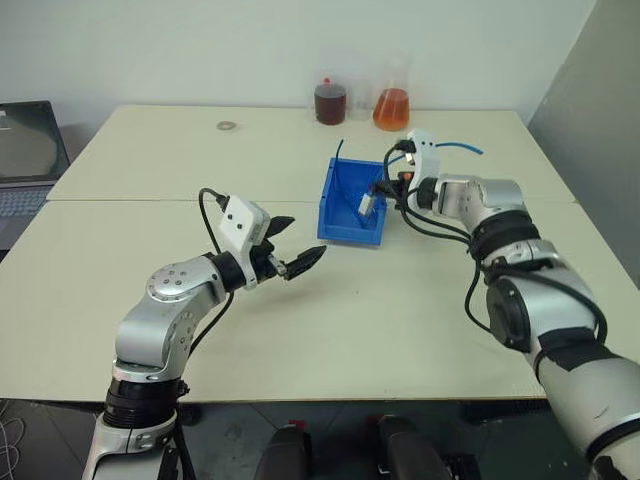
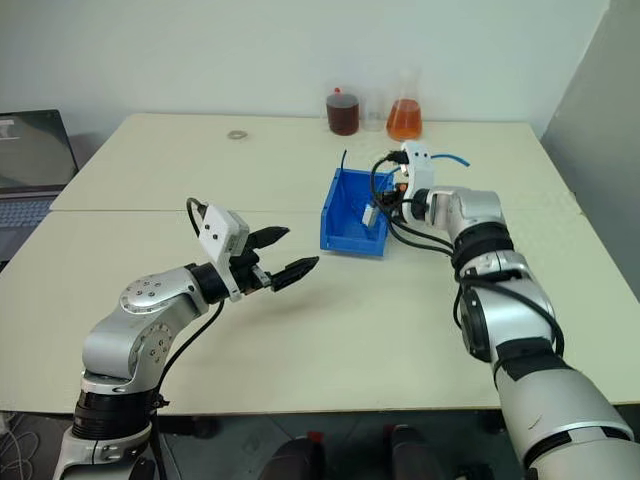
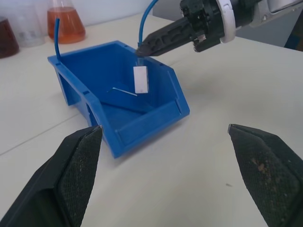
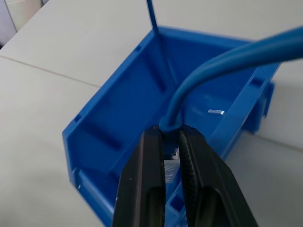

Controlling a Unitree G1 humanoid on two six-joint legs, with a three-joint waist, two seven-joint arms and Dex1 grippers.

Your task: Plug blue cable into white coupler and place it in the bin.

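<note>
Directly above the bright blue rectangular plastic bin [image 1: 345, 205], the right tool [image 3: 142, 48] was pinched shut on the thin light-blue network cable [image 4: 227, 64], gripping it just above its end. From that end the small white boxy plastic coupler [image 3: 140, 79] hung straight down, its long axis upright, suspended over the bin's open interior and apparently not yet touching the floor of it. Away from the grip, the cable arched up and back over the right wrist, away from the bin. The bin sat on the pale bench [image 1: 400, 320] with its low sloped lip facing the robot. The left tool [image 1: 298, 244] was on the near side of the bin, well apart from it, fingers spread wide and holding nothing. Judging by this, the coupler only needed lowering straight down, and the right arm was the one placed to do it.
</note>
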